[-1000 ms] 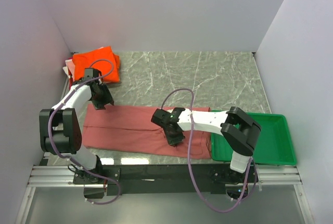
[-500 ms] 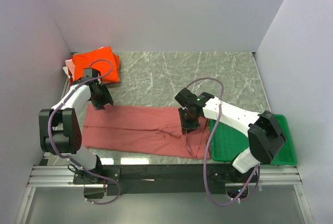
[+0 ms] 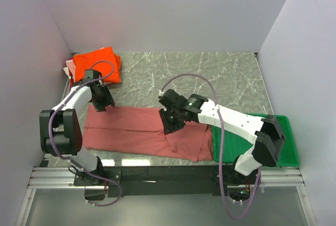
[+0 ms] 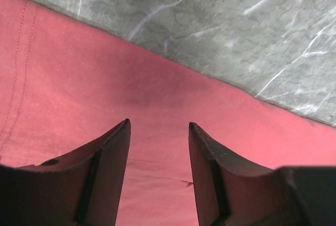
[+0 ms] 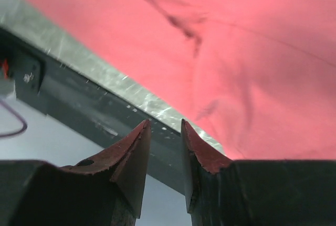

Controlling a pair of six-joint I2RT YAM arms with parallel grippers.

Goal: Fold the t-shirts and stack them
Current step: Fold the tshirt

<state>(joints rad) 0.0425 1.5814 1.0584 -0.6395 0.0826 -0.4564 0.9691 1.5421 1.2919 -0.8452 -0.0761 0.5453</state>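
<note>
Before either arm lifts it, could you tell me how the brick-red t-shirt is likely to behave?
Probably floppy: the brick-red t-shirt is creased at its right end. Likely light, lying thin and flat on the table. Pushed, it might bunch.

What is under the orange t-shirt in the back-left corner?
Only pale pink and white cloth edges stick out from beneath the orange t-shirt, on its left side. How many garments lie there is hidden by the orange one.
</note>
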